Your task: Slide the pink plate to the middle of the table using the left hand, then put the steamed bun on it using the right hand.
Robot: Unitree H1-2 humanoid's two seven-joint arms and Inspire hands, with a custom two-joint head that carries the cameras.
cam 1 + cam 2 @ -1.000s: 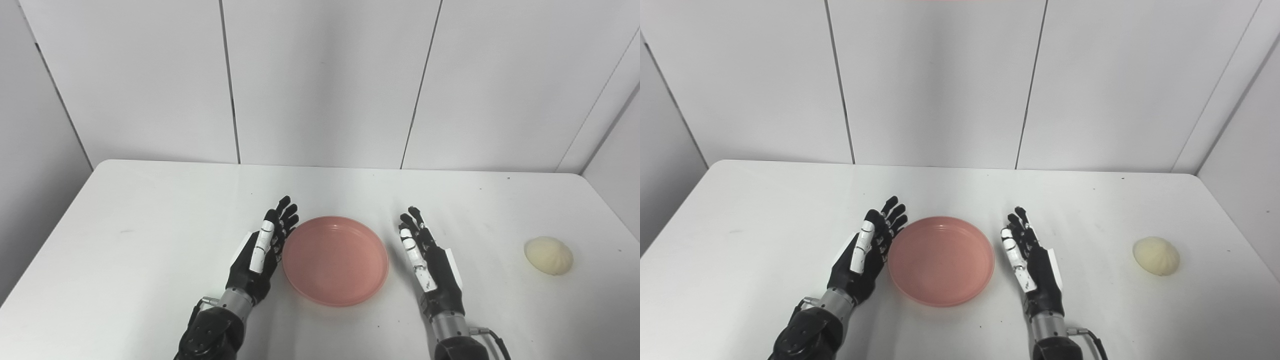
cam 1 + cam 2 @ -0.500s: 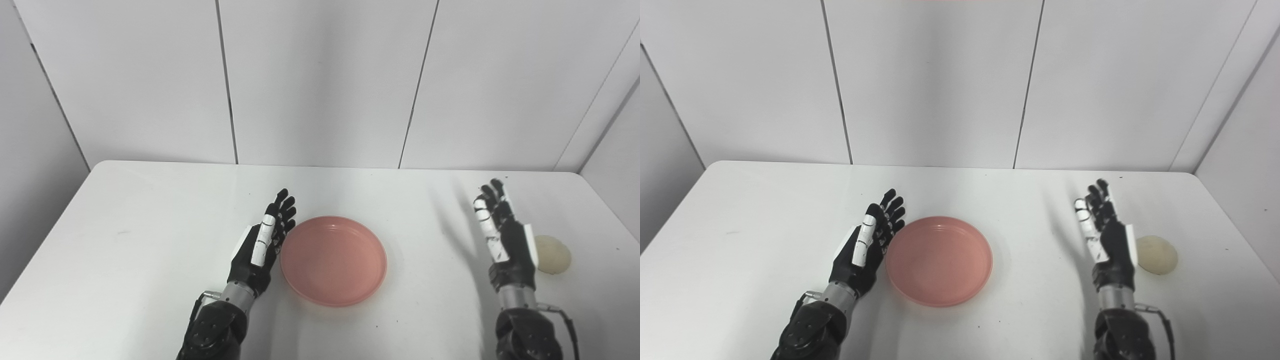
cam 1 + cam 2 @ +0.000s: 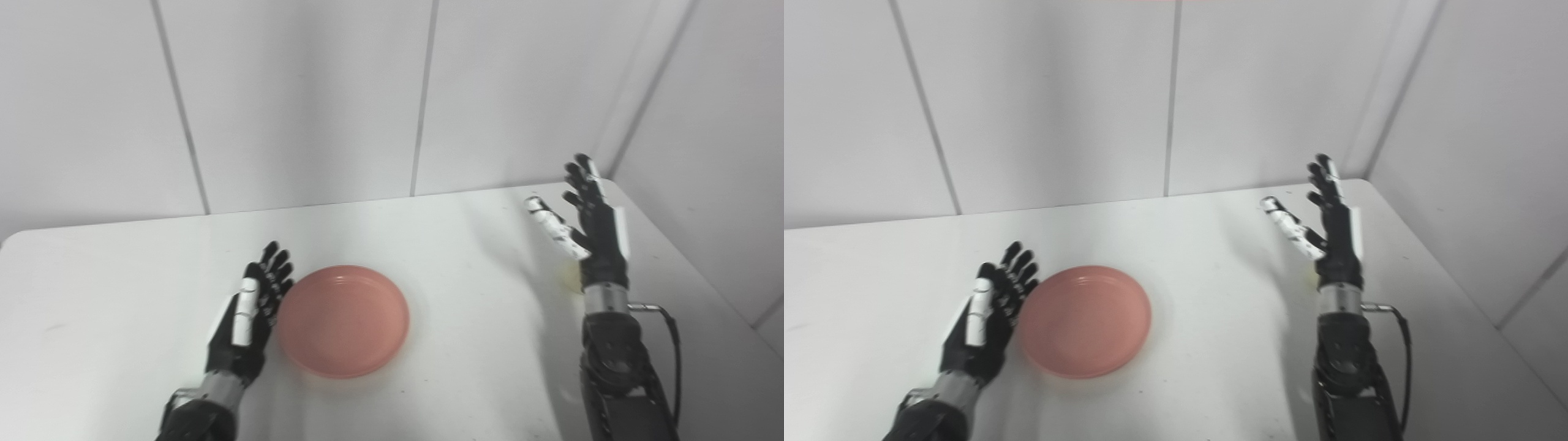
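A: What carries everything?

B: One white table [image 3: 429, 245], with grey wall panels [image 3: 294, 98] rising behind its far edge and along its right edge.

A: And what lies on it?

B: One pink plate [image 3: 343, 320], round and shallow, with nothing in it. It lies flat near the middle of the table, a little closer to the near edge than to the far one.

A: How many hands are there?

B: Two, both black with white patches. The left hand [image 3: 248, 318] lies just beside the plate's left rim, palm side toward it, its fingers [image 3: 269, 282] straight, slightly apart and holding nothing. I cannot tell whether it touches the rim.

A: The right one?

B: The right hand [image 3: 591, 223] is raised above the table near the right edge, toward the far right corner, well apart from the plate. Its fingers [image 3: 1326, 184] point up and are spread apart, the thumb angled out to the left; it holds nothing.

A: Where is the steamed bun?

B: There is one steamed bun [image 3: 571, 278], and only a pale sliver of it shows, on the table near the right edge; the right wrist hides the rest.
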